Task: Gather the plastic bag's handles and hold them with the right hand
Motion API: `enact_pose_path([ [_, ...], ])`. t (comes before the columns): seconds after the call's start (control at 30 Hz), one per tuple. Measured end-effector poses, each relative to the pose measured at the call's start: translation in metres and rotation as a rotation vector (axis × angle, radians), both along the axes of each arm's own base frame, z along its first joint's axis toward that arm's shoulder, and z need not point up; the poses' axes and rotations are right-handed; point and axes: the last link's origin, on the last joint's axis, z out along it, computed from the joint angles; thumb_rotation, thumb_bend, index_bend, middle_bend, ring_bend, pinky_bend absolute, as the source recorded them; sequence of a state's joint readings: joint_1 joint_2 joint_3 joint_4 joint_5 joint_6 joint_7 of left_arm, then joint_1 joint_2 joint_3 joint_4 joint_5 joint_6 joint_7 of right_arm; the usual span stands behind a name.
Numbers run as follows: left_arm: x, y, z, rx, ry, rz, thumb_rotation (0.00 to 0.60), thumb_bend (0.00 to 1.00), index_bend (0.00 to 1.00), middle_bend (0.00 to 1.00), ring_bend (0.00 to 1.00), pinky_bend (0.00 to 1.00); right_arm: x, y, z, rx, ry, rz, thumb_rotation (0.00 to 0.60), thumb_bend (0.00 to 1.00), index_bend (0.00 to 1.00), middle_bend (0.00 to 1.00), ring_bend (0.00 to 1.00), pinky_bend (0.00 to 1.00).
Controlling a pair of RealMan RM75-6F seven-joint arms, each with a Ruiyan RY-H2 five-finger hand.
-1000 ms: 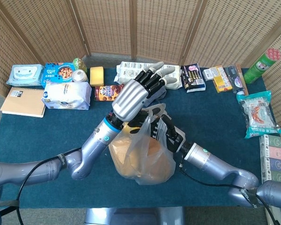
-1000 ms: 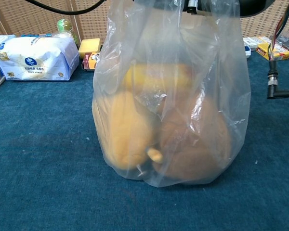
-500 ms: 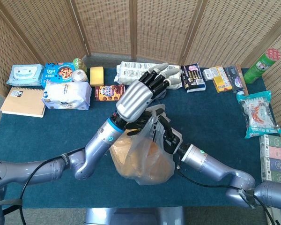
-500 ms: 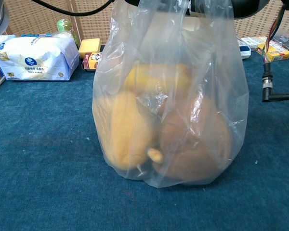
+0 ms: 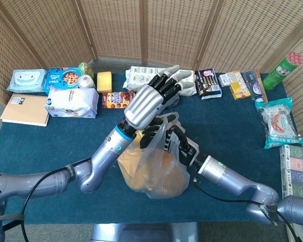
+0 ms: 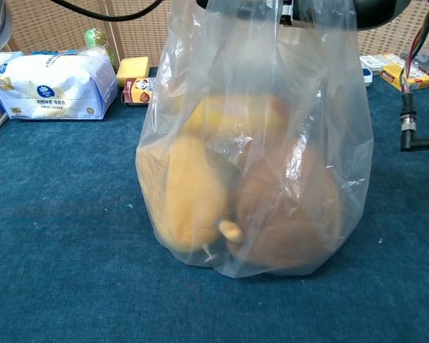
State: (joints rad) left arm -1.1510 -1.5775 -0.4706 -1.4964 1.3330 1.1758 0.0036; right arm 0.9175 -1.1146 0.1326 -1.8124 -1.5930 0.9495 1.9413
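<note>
A clear plastic bag [image 5: 154, 171] with yellow and brown bread-like items stands mid-table; it fills the chest view [image 6: 250, 157], where its top is cut off. My right hand [image 5: 175, 141] reaches in from the lower right, and its dark fingers grip the gathered handles [image 5: 164, 126] at the bag's top. Just above the handles hovers my left hand [image 5: 145, 105], silver back up, with its fingers stretched out toward the far right. What its thumb does underneath is hidden. In the chest view only dark bits of the hands show at the top edge.
Behind the bag lie a white tissue pack [image 5: 70, 102], a cookie box [image 5: 116, 99], a yellow block [image 5: 104, 80] and white packets [image 5: 141, 76]. Snack packs [image 5: 279, 121] and a green can [image 5: 280, 70] sit at the right. A black cable plug [image 6: 407, 125] hangs right of the bag.
The left hand has stayed almost still over the bag's top. The bag's upper part has swayed a little; the right hand keeps its hold on the handles.
</note>
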Motion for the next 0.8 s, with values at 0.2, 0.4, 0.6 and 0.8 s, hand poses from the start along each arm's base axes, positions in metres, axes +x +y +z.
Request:
enact_pose_path([
  [0.2,-0.0023,0.0011,-0.0002,0.000,0.003,0.005,0.600,0.16,0.16,0.11,0.00,0.09,-0.0008,0.0003,-0.0007,0.002,0.009,0.001,0.139,0.19,0.34,0.42,0.37,0.27],
  [0.4,-0.0039,0.0023,-0.0004,-0.001,0.003,0.006,0.600,0.17,0.16,0.11,0.00,0.09,-0.0026,-0.0007,0.0003,-0.001,0.015,-0.002,0.141,0.20,0.37,0.45,0.42,0.30],
  [0.6,-0.0068,0.0042,-0.0007,0.002,0.008,0.012,0.600,0.16,0.16,0.11,0.00,0.08,-0.0044,-0.0010,0.0010,0.000,0.022,-0.005,0.140,0.21,0.38,0.48,0.48,0.36],
  [0.8,-0.0062,0.0045,-0.0027,-0.005,0.010,0.012,0.600,0.16,0.16,0.11,0.00,0.08,-0.0040,-0.0005,0.0018,0.009,0.019,-0.012,0.140,0.22,0.39,0.49,0.51,0.38],
])
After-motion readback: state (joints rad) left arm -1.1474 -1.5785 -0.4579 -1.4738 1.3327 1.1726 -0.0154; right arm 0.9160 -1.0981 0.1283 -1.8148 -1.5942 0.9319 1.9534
